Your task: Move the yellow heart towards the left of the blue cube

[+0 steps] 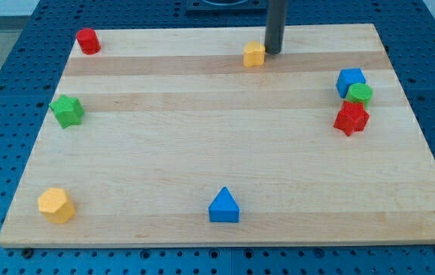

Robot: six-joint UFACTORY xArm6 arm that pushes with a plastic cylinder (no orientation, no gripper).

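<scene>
The yellow heart [254,54] lies near the view's top edge of the wooden board, a little right of centre. My tip [272,52] stands right against the heart's right side, touching it or nearly so. The blue cube [350,80] sits at the view's right, well to the right of and slightly below the heart. A green block [360,94] touches the cube's lower right side.
A red star-like block [351,118] lies just below the green one. A red cylinder [88,40] is at top left, a green star [67,111] at left, a yellow hexagon-like block [56,205] at bottom left, and a blue triangle [223,206] at bottom centre. The board [202,153] rests on a blue pegboard.
</scene>
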